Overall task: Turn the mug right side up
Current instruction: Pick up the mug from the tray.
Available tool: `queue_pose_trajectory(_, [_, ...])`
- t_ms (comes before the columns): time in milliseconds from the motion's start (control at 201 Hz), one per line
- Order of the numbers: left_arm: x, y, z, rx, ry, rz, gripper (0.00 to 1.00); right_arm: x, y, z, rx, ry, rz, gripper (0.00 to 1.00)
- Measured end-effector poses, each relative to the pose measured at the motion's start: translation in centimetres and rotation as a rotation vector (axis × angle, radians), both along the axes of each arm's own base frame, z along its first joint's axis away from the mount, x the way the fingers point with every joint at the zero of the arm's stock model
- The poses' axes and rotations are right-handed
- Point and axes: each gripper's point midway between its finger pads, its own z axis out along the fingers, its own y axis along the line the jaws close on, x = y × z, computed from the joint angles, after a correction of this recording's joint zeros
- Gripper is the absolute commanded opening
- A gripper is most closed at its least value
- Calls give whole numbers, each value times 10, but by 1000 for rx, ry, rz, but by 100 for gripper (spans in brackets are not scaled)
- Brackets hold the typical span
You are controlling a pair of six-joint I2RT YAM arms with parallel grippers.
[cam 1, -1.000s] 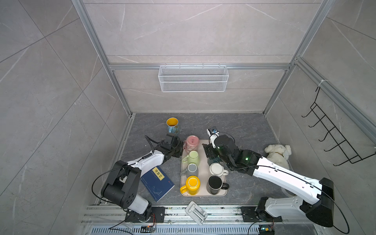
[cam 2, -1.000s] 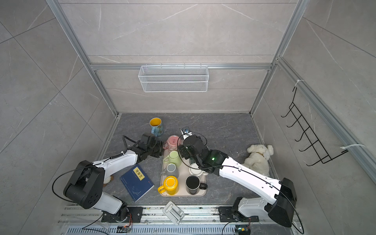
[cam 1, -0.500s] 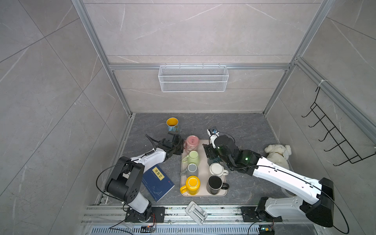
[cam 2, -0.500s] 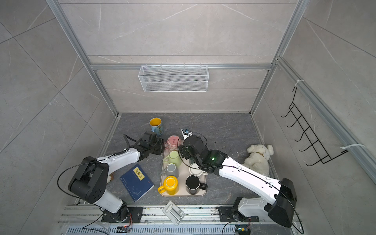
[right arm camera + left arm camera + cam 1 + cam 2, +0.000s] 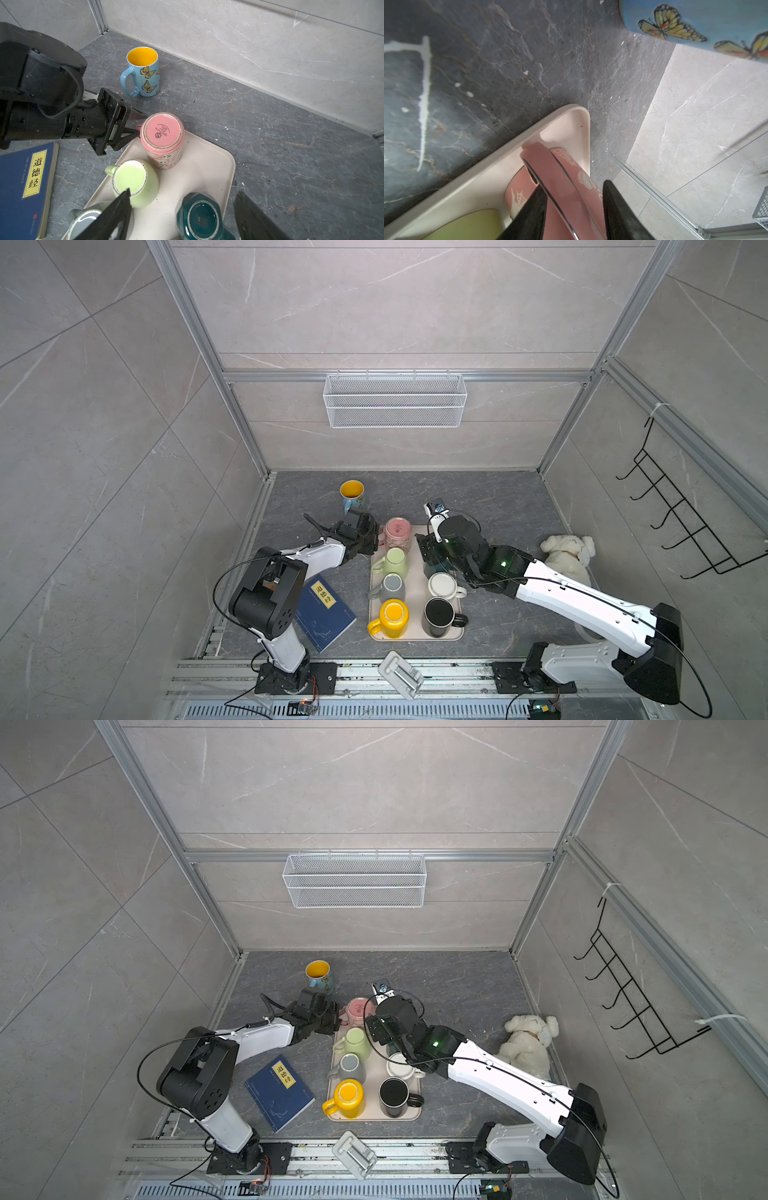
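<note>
A pink mug (image 5: 397, 533) (image 5: 358, 1009) stands upside down, base up, at the far left corner of the cream tray (image 5: 415, 635). My left gripper (image 5: 376, 537) (image 5: 334, 1017) reaches in low from the left. In the left wrist view its two fingers (image 5: 572, 185) are part open around the mug's handle (image 5: 550, 176). The right wrist view shows the same gripper beside the pink mug (image 5: 162, 135). My right gripper (image 5: 182, 193) (image 5: 430, 558) hangs open above an upside-down teal mug (image 5: 199, 218) and holds nothing.
Also on the tray are a green mug (image 5: 392, 562), a grey mug (image 5: 390, 587), a yellow mug (image 5: 392, 614), a white mug (image 5: 442, 585) and a black mug (image 5: 440, 614). A butterfly mug (image 5: 352, 493) stands behind the left gripper. A blue book (image 5: 324, 610) lies left, a plush toy (image 5: 567, 551) right.
My left arm's rear links have shifted slightly while its gripper stays at the pink mug's handle. The mug has shifted slightly to the right; the right arm has hardly moved.
</note>
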Motion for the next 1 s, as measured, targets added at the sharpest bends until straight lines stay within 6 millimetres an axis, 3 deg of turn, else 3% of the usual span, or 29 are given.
queue_pose_trajectory(194, [10, -5, 4, -10, -17, -3, 46, 2, -2, 0, 0, 0, -8, 80])
queue_pose_trajectory(503, [17, -20, -8, -45, -2, -42, 45, 5, -6, 0, 0, 0, -19, 80])
queue_pose_trajectory(856, [24, -29, -7, -100, -14, -44, 20, 7, -8, 0, -1, 1, -27, 80])
queue_pose_trajectory(995, [31, -40, 7, -160, -41, -63, 11, 8, -10, 0, -1, 1, -32, 80])
